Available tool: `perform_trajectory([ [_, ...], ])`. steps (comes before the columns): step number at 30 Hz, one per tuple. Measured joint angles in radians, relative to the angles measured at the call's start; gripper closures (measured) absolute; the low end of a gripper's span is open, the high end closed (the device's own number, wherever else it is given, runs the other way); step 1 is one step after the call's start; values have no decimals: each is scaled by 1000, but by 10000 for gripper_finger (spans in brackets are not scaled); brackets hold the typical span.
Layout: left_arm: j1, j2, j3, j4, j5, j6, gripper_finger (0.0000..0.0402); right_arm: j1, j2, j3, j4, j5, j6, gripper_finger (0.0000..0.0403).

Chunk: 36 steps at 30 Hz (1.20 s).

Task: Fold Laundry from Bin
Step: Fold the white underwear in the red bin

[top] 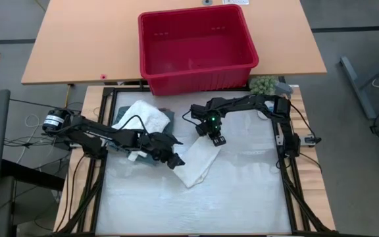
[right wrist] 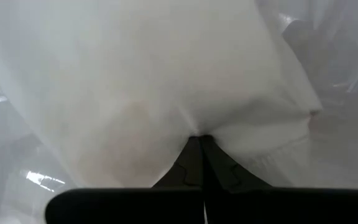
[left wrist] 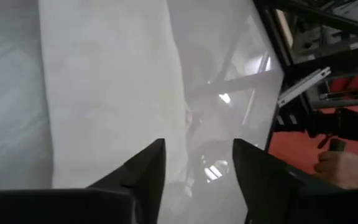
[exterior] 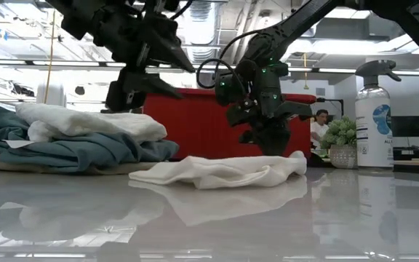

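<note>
A white cloth [top: 196,163] lies fairly flat in the middle of the table. My right gripper [top: 218,139] points down on the cloth's far right end and is shut on it. My left gripper [top: 175,160] hovers open just left of the cloth, above the table, with nothing between its fingers [left wrist: 148,168]. At the far left, a folded white garment [top: 143,117] rests on top of a teal garment [exterior: 71,153]. The red bin [top: 202,78] stands beyond the table's far edge. My right gripper pinches the white cloth's far right end [right wrist: 197,127] between its two shut fingers, coming from above and pointing down. Creases spread out from the pinch. The held end [exterior: 289,161] sits slightly raised; the cloth's other parts lie slack on the table.
A black frame [top: 288,164] runs around the table. A spray bottle [exterior: 375,116] and a small plant [exterior: 340,135] stand at the far right, near the bin. A person [exterior: 318,124] shows in the room behind. The table's near half is bare.
</note>
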Motion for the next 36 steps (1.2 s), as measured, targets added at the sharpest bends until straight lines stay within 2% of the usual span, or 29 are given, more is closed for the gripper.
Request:
perform_trajectory([
  [4,-3,0,0,10,-77,-24,206,-21,0,2,-3,1,1,388],
  [12,22,3,0,41,-246,74,200,-94,-53,111,-103,51,84,356],
  [16,54,5,0,39,-264,101,200,-136,-124,161,-121,32,125,349],
  [21,83,5,0,25,-263,121,200,-197,-189,184,-153,56,259,335],
  [24,90,5,0,25,-264,166,200,-251,-204,186,-214,41,328,298],
  [29,89,5,0,25,-263,203,200,-311,-202,155,-210,18,434,188],
  [33,89,5,0,25,-263,225,200,-320,-190,101,-111,18,459,111],
  [36,90,5,0,25,-263,232,200,-311,-190,46,8,71,516,90],
])
